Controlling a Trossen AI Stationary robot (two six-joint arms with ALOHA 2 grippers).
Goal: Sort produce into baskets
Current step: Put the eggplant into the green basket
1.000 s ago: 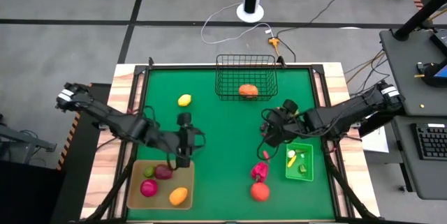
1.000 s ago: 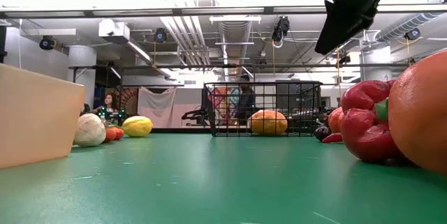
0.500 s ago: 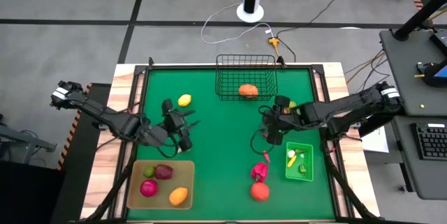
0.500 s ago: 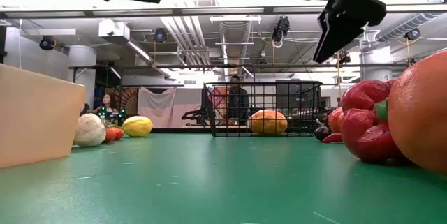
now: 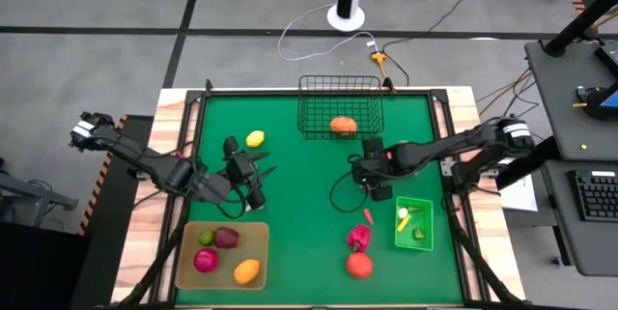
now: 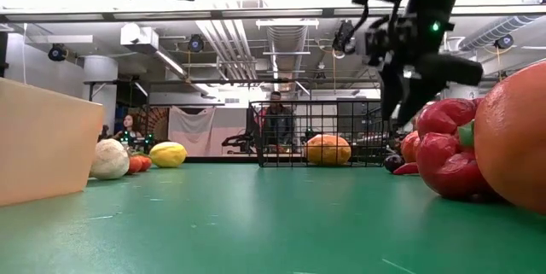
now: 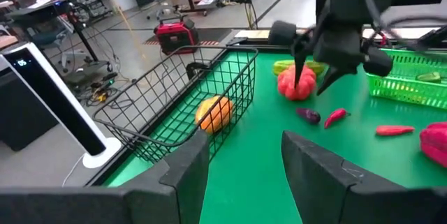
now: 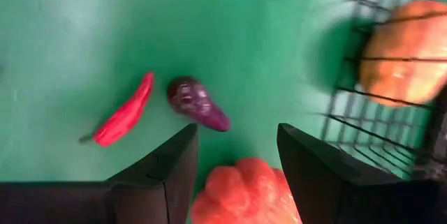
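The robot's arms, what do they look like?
Both arms are dark, jointed and thin, with loose black cables looping near the left gripper and right gripper. Each arm has a white band near its shoulder end. The fingers are black, flat and blocky.

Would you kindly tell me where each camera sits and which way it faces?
High: overhead, straight down; both arms, left claw.
Low: table height, toward the wire basket; arms above.
Left wrist: past its fingers toward the basket and right arm.
Right wrist: down over a chilli; own fingers.
All share the orange fruit in the basket.
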